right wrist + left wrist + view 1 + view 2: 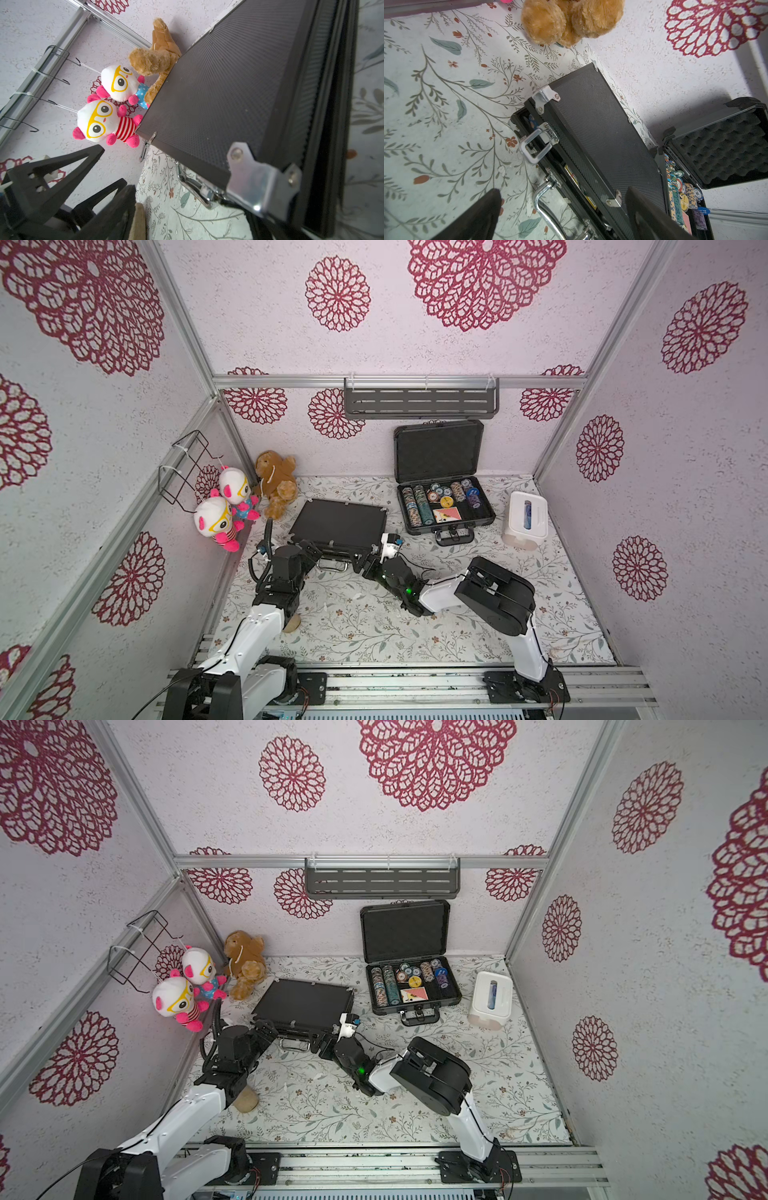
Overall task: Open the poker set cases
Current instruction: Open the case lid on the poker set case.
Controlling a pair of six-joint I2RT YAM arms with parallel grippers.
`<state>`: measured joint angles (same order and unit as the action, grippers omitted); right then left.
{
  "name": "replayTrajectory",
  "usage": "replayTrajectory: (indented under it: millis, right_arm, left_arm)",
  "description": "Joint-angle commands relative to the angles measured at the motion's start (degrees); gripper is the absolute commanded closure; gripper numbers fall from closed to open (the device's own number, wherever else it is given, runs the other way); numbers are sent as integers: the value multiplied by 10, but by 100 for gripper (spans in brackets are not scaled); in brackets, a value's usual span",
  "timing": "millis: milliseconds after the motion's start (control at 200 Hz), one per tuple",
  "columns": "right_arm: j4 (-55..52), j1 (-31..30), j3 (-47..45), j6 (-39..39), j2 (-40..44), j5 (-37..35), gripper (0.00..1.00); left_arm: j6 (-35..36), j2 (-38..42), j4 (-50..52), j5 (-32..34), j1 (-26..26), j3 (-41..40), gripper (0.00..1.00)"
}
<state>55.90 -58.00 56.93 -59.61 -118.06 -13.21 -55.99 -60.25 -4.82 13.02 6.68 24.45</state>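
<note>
The thin black case (pixel 336 526) lies flat left of centre on the table, its lid only just ajar, one silver latch (pixel 536 145) flipped loose; the thicker black case (pixel 438 452) stands fully open near the back wall, chips (pixel 432 497) on show, so I judge only this lid remains. The left gripper (pixel 311 551) hangs at the front edge with fingers spread wide, one over the lid and one over the table, clamping nothing. The right gripper (pixel 365 560) sits at the front right corner with jaws also wide; whether it touches the lid I cannot tell. The likely trouble is a lid lifted from one corner slipping and dropping shut; the light base could also rise with it, or skid back toward the brown plush (pixel 276 481). The floral table cover (pixel 374 626) looks smooth and offers little grip. The booth is close-walled, with a tissue box (pixel 525 518) on the right and a slotted shelf (pixel 422 400) above.
</note>
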Motion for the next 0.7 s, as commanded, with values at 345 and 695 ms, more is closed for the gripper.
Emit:
replayTrajectory:
  millis: [345, 695]
  right_arm:
    - [-94, 60, 122, 50, 58, -28, 16]
    - [-213, 127, 299, 102, -12, 6, 14]
  left_arm:
    - [1, 21, -5, 15, -5, -9, 3]
    - [4, 17, -10, 16, -5, -9, 3]
